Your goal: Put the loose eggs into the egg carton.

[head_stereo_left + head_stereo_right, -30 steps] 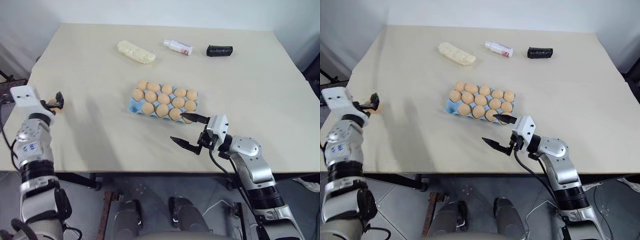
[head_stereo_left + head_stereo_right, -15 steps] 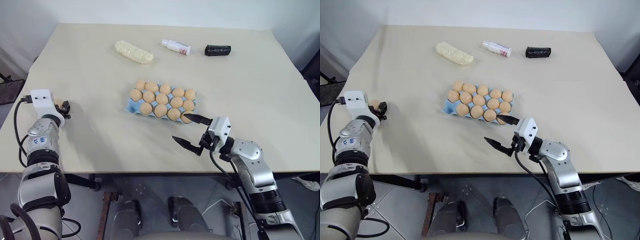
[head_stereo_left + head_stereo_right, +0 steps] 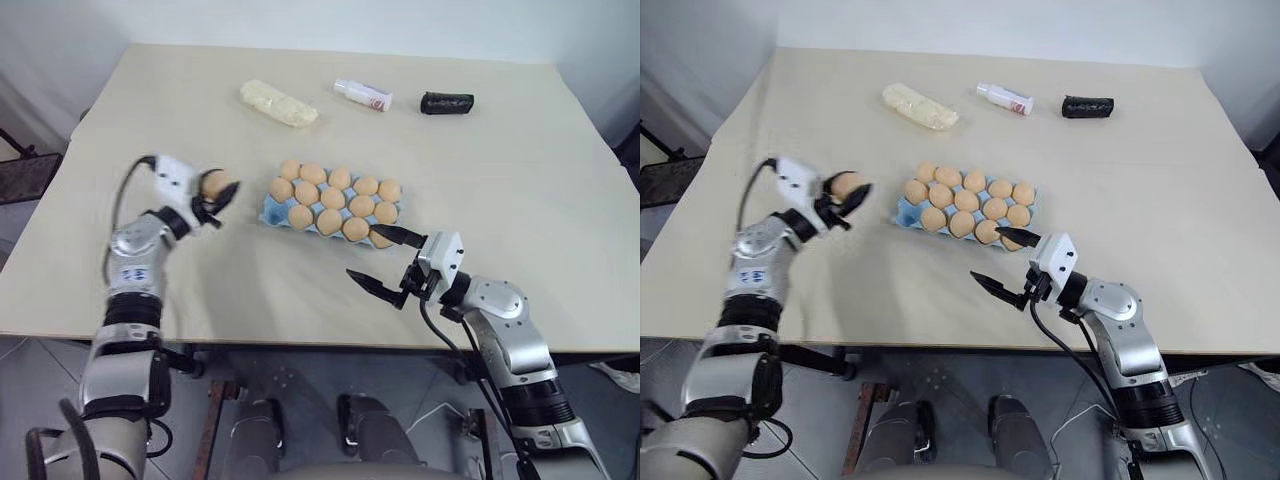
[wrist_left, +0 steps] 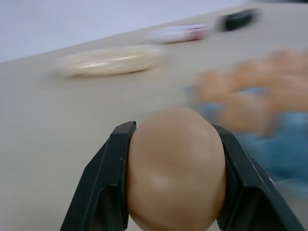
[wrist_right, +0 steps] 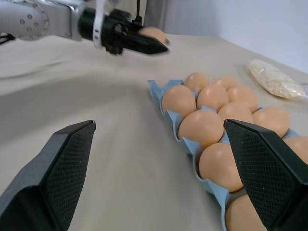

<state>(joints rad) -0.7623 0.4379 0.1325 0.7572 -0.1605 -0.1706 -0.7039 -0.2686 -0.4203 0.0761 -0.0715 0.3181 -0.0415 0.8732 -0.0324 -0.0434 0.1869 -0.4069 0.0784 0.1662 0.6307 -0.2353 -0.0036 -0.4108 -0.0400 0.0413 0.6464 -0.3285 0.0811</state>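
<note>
Beige tabletop (image 3: pixel 500 150) carries everything. Left of the egg carton (image 3: pixel 270 212), my left gripper (image 3: pixel 217 199) clamps one egg (image 3: pixel 213 183) above the table. Fourteen eggs sit in the carton; its near-left cup is bare. Right of the carton's near corner, my right gripper (image 3: pixel 383 256) hangs spread and empty.

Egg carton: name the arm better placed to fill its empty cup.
Left: its pincer holds an egg beside the egg carton. The right pincer is open and empty.
</note>
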